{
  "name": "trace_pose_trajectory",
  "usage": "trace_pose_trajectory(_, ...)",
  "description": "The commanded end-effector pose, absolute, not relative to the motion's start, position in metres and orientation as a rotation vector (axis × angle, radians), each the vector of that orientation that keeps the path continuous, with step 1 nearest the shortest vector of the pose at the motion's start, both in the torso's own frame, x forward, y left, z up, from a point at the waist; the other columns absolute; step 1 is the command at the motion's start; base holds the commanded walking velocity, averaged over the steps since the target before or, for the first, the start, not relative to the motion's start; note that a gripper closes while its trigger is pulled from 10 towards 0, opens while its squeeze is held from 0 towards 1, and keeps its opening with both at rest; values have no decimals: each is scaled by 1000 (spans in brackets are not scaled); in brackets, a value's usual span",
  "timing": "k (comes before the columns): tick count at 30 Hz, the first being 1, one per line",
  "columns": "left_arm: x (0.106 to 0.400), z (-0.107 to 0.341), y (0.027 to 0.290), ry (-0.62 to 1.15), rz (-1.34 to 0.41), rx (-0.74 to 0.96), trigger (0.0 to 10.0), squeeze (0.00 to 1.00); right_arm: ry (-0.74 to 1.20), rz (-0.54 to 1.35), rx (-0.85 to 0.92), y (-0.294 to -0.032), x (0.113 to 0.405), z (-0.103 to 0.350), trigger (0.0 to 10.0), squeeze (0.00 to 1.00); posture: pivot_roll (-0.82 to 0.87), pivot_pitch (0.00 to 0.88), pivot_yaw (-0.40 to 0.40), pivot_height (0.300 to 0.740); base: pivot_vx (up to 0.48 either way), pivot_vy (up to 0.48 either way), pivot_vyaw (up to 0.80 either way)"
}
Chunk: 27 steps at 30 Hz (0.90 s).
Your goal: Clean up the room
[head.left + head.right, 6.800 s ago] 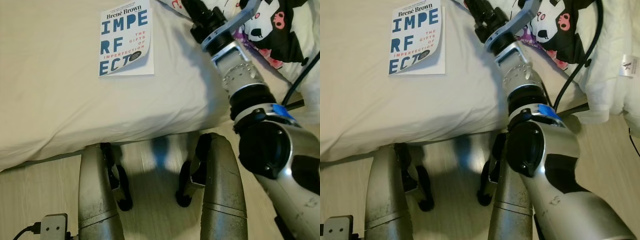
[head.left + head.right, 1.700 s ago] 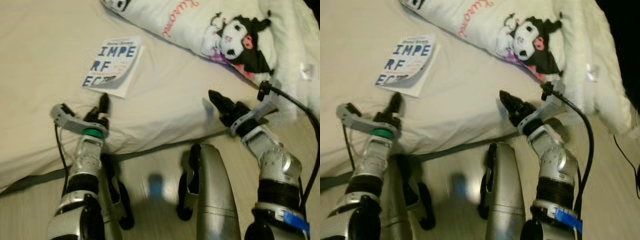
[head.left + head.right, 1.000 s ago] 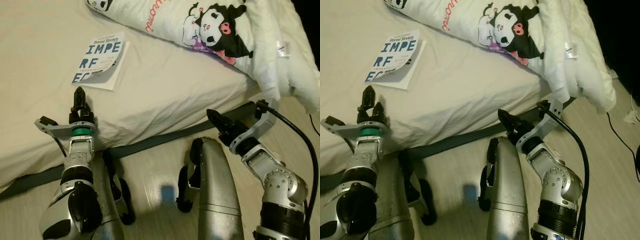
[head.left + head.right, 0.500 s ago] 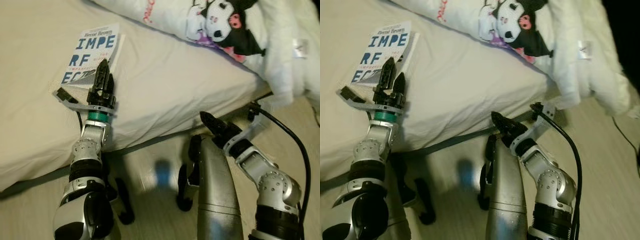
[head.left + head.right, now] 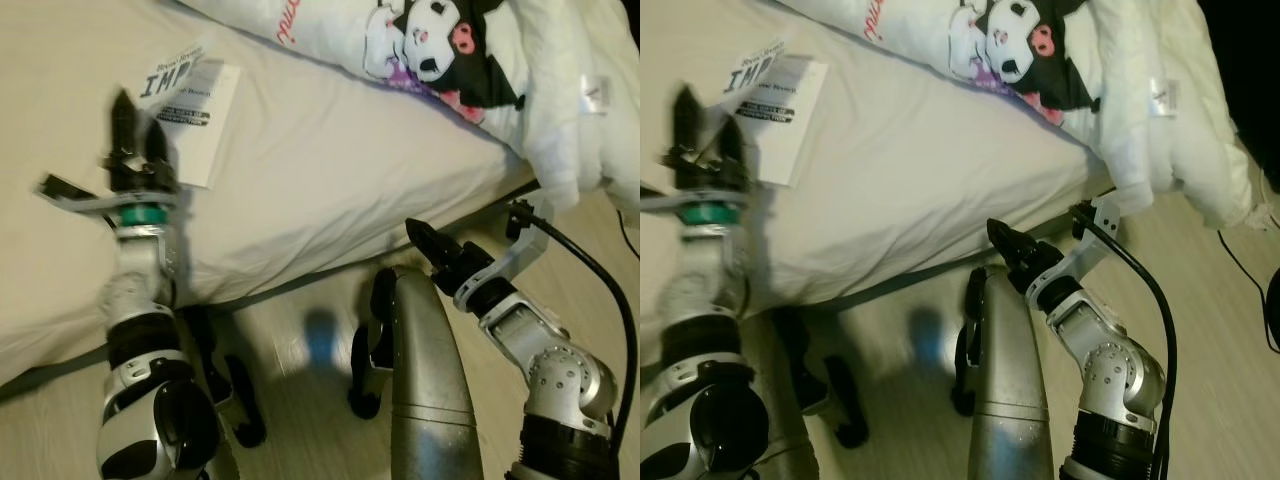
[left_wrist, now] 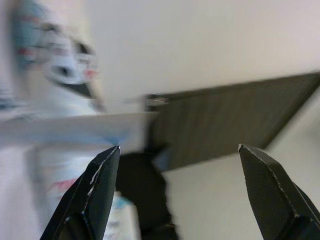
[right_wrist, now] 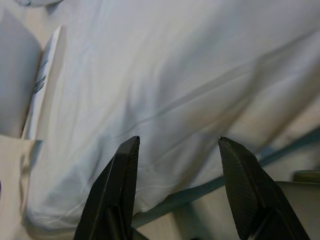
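Book [image 5: 185, 95]: white paperback lying on the bed [image 5: 330, 190], just beyond my left hand and well apart from the pillow.
Writing on book: large dark-blue letters "IMP" along the far edge, a line of smaller print above them that I cannot read here, and a dark block of small text lower down; the cover looks partly lifted or folded over.
Pillow [image 5: 440, 60]: white, at the far side of the bed from the book, printed with a black-and-white cartoon figure with a pink skull bow, purple and pink patches beneath it, and red cursive lettering cut off by the edge of the picture; a small white tag [image 5: 596, 94] with a dark mark hangs on the bedding next to it.
Left hand [image 5: 135, 125]: my arm reaches up over the bed edge, forearm nearly upright, green ring at the wrist; the two black fingers point past the book and stand apart, with nothing between them in the left wrist view.
Right hand [image 5: 1002, 240]: held low, off the bed's edge and near my leg, elbow bent, a black cable looping behind the wrist; fingers apart and pointing at the bed's side, with the book's edge visible beyond them in the right wrist view.
Floor [image 5: 300, 400]: pale wood planks beside the bed.
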<state>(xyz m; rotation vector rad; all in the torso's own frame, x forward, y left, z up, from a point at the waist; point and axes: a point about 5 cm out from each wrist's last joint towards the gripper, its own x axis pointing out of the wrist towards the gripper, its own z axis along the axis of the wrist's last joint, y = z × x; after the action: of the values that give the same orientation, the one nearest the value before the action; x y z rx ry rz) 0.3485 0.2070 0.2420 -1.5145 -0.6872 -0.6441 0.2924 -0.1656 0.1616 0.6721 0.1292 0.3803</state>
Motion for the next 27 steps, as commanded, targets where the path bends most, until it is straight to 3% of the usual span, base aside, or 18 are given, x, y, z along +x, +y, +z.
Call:
trace_pose_trajectory(1,341,237,207,-689,-691,-1524,10000,0,159,370,687,-164,287,153,10000,0,-206,513,89,483,0,0,0)
trace_pose_trajectory(2,333,245,200,-693,-781,-1498,10000,0,162,371,689,-164,286,153,10000,0,-202,512,90,483,0,0,0)
trace_pose_trajectory(8,325,256,197,-713,-829,-1481,10000,0,162,369,691,-165,286,153,10000,0,-200,516,91,483,0,0,0)
trace_pose_trajectory(10,329,254,201,-710,-760,-1445,10000,0,160,368,692,-165,286,154,10000,0,-198,519,91,483,0,0,0)
trace_pose_trajectory(12,351,229,220,-612,-418,-1382,10000,0,159,369,692,-164,286,155,10000,0,-202,525,90,483,0,0,0)
trace_pose_trajectory(13,351,229,220,-612,-418,-1382,10000,0,159,369,692,-164,286,155,10000,0,-202,525,90,483,0,0,0)
trace_pose_trajectory(15,365,185,237,-411,-14,-1201,10000,0,160,368,691,-165,285,155,10000,0,-203,532,89,483,0,0,0)
trace_pose_trajectory(16,366,170,238,-341,70,-1119,10000,0,160,367,691,-165,284,155,10000,0,-204,534,89,483,0,0,0)
trace_pose_trajectory(18,366,157,237,-266,133,-1056,10000,0,159,365,690,-166,284,155,10000,0,-211,535,89,483,0,0,0)
trace_pose_trajectory(27,366,151,233,-234,188,-1045,10000,0,155,358,684,-168,282,157,10000,0,-219,532,91,483,0,0,0)
